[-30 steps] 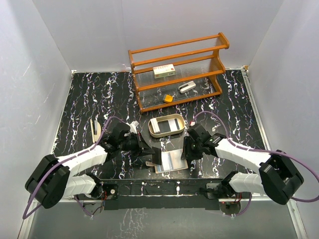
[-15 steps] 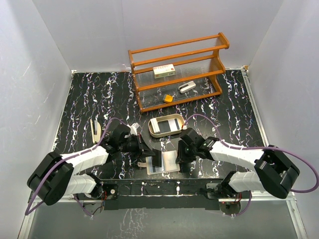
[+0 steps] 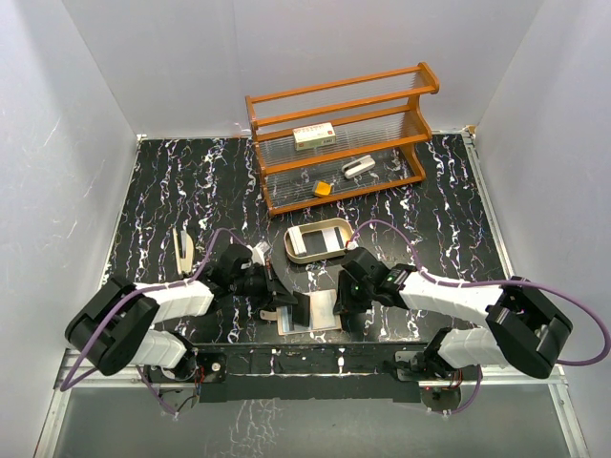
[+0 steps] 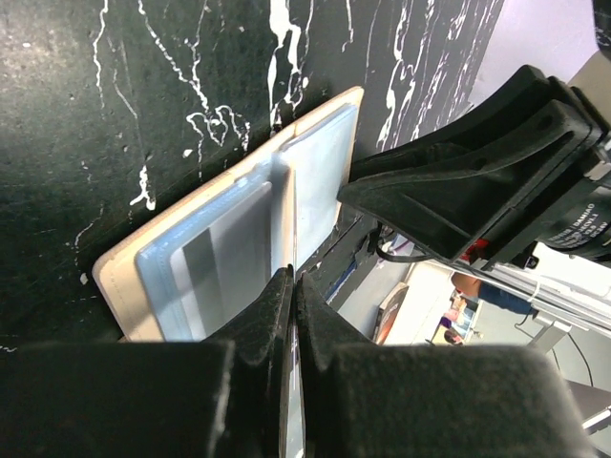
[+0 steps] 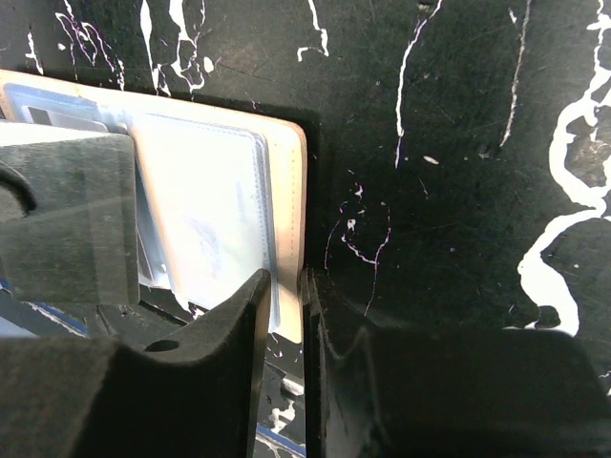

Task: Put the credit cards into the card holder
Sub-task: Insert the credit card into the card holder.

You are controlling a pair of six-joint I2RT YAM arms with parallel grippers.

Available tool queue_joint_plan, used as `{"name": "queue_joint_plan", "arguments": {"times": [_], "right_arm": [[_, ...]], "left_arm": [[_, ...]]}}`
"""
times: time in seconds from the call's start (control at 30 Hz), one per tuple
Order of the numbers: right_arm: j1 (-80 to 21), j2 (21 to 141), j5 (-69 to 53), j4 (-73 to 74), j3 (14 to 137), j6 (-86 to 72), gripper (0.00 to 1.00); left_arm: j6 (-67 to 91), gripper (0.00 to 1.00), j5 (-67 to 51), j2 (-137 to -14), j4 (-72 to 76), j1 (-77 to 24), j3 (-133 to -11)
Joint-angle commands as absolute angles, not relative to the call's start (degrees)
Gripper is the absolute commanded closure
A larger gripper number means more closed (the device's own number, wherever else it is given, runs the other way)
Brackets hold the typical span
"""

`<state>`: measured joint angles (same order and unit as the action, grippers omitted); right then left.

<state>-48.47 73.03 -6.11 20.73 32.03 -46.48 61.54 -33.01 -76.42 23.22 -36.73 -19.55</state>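
Note:
The card holder (image 3: 323, 307) lies open near the table's front edge, its clear pockets facing up (image 4: 229, 243). My left gripper (image 4: 293, 277) hovers over the holder's middle fold, shut on a thin credit card (image 4: 292, 410) seen edge-on between the fingers. In the top view this gripper (image 3: 294, 310) is at the holder's left half. My right gripper (image 5: 286, 281) is shut on the beige right edge of the card holder (image 5: 215, 200); from above it (image 3: 341, 310) sits at the holder's right side. Another credit card is visible through the holder's clear pockets.
An oval beige-rimmed tin tray (image 3: 318, 240) stands just behind the holder. A wooden rack (image 3: 339, 134) at the back carries a white box (image 3: 314, 136), a small orange block (image 3: 323, 188) and a silver object (image 3: 358, 168). A small pale object (image 3: 182, 250) lies at the left.
The right gripper moved left and shut on the holder's right edge. The holder slid left and nearer. The left gripper, still shut on its card, followed over the holder.

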Motion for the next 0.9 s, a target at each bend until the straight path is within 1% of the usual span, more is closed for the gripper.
{"name": "queue_joint_plan", "arguments": {"times": [0.0,0.23,0.67,0.87], "right_arm": [[-49.21,73.26,-4.84,18.62,31.42,-47.19,0.82],[-49.34,72.77,-4.31,18.90,31.79,-47.29,0.82],[-49.63,72.81,-4.20,18.90,31.81,-47.63,0.81],[-50.00,72.45,-4.24,18.20,31.29,-48.29,0.81]], "left_arm": [[61.10,1.00,-35.27,-77.69,27.66,-36.91,-18.72],[60.26,1.00,-33.72,-77.41,25.44,-36.91,-18.59],[61.32,1.00,-33.05,-81.75,28.40,-36.91,-17.23],[60.80,1.00,-30.97,-82.30,27.81,-37.00,-17.04]]}}
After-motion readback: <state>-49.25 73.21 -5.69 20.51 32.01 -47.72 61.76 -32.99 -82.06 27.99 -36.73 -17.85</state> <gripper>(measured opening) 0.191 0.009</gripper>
